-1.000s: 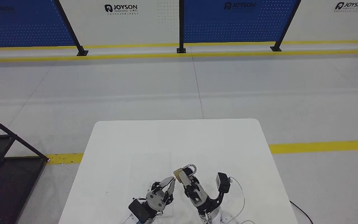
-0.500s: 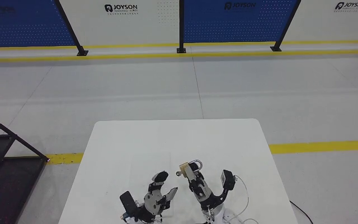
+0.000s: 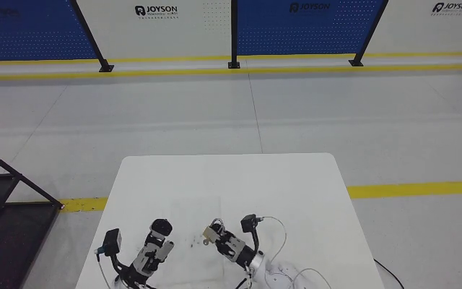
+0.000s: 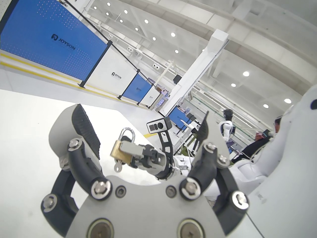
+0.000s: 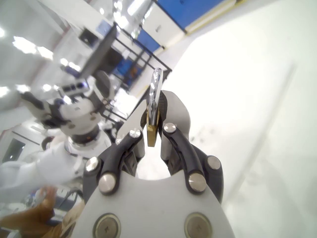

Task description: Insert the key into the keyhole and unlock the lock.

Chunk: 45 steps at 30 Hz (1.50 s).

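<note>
Key blade hidden inside lock

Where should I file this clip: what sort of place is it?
Probably an industrial robot test hall: blue and white barrier panels, yellow floor lines, and a high ceiling with round lights.
</note>
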Tool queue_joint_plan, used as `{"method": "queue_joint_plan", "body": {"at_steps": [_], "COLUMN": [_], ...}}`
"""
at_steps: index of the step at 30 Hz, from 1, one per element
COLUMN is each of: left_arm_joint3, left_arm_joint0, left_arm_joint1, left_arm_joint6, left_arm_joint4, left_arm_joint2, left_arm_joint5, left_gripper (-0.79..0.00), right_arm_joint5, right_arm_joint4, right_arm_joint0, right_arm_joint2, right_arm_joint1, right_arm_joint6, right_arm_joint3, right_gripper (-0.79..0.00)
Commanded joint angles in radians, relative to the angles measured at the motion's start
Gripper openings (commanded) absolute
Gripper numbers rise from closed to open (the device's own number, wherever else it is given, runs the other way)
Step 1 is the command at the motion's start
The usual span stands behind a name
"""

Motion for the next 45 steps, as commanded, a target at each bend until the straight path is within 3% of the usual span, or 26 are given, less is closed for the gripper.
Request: {"method": "queue_joint_plan", "body": {"at_steps": [1, 8, 17, 18, 19, 20, 21, 28, 33, 40, 45], "left_arm_joint3": [0.004, 0.049, 0.071, 0.071, 0.071, 0.071, 0.071, 0.071, 0.071, 0.071, 0.035], "left_arm_joint0": [0.003, -0.017, -0.028, -0.028, -0.028, -0.028, -0.028, -0.028, -0.028, -0.028, -0.035], "left_arm_joint1": [0.005, 0.014, 0.014, 0.014, 0.014, 0.014, 0.014, 0.014, 0.014, 0.014, 0.010], "left_arm_joint6": [-0.055, -0.141, -0.152, -0.152, -0.152, -0.152, -0.152, -0.152, -0.152, -0.152, -0.176], "left_arm_joint4": [-0.045, -0.172, -0.211, -0.211, -0.211, -0.211, -0.211, -0.211, -0.211, -0.211, -0.203], "left_arm_joint2": [-0.015, -0.057, -0.070, -0.070, -0.070, -0.070, -0.070, -0.070, -0.070, -0.070, -0.046], "left_arm_joint5": [-0.003, -0.015, -0.021, -0.021, -0.021, -0.021, -0.021, -0.021, -0.021, -0.021, -0.001], "left_gripper": [0.000, 0.000, 0.000, 0.000, 0.000, 0.000, 0.000, 0.000, 0.000, 0.000, 0.000], "right_arm_joint5": [0.037, 0.106, 0.158, 0.166, 0.174, 0.185, 0.193, 0.251, 0.294, 0.302, 0.217], "right_arm_joint4": [-0.008, -0.025, -0.030, -0.033, -0.035, -0.041, -0.048, -0.135, -0.251, -0.428, -0.494], "right_arm_joint0": [0.016, 0.061, 0.102, 0.105, 0.108, 0.111, 0.114, 0.109, 0.050, -0.135, -0.333], "right_arm_joint2": [-0.020, -0.085, -0.137, -0.140, -0.144, -0.149, -0.153, -0.161, -0.118, 0.029, 0.196], "right_arm_joint1": [-0.005, -0.025, -0.047, -0.049, -0.051, -0.053, -0.055, -0.051, -0.020, 0.055, 0.114], "right_arm_joint6": [0.036, 0.105, 0.118, 0.114, 0.110, 0.109, 0.109, 0.091, 0.049, -0.019, -0.106], "right_arm_joint3": [0.013, 0.073, 0.125, 0.129, 0.132, 0.134, 0.136, 0.100, -0.015, -0.285, -0.512], "right_gripper": [-0.785, -0.785, -0.785, -0.637, -0.406, -0.062, 0.000, 0.000, 0.000, 0.000, 0.000]}}
